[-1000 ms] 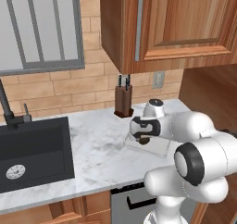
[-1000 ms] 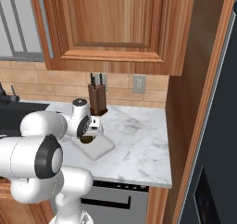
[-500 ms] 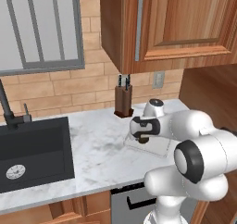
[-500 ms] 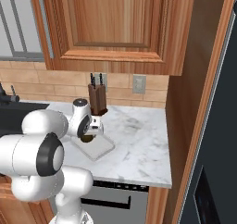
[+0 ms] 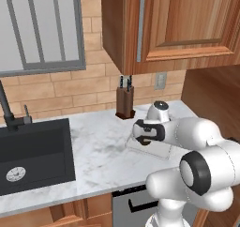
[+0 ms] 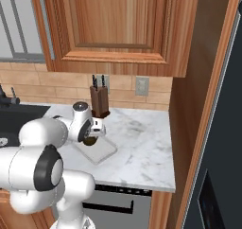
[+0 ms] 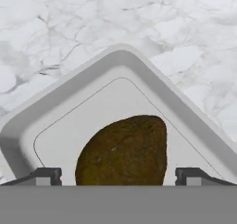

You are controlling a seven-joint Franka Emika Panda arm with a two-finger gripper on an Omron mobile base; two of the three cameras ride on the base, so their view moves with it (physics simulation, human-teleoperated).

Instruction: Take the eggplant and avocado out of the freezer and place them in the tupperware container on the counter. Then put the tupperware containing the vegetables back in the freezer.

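avocado [image 7: 122, 152] olive-brown, over tupperware container [image 7: 65, 111] | counter [image 5: 96, 146] marble

Base views flank arm, share counter [image 5: 98, 146]; hand view close overhead.

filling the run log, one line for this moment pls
phase: placing avocado | gripper: open, astride it | tupperware container: on counter, avocado over it

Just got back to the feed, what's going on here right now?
The arm is reaching over the counter, with its gripper above the tupperware container. The avocado sits between the open fingers, over the tray floor; whether it is already resting there or just being let go is hard to tell. No eggplant is in the tray yet. The knife block stands just behind the tray.
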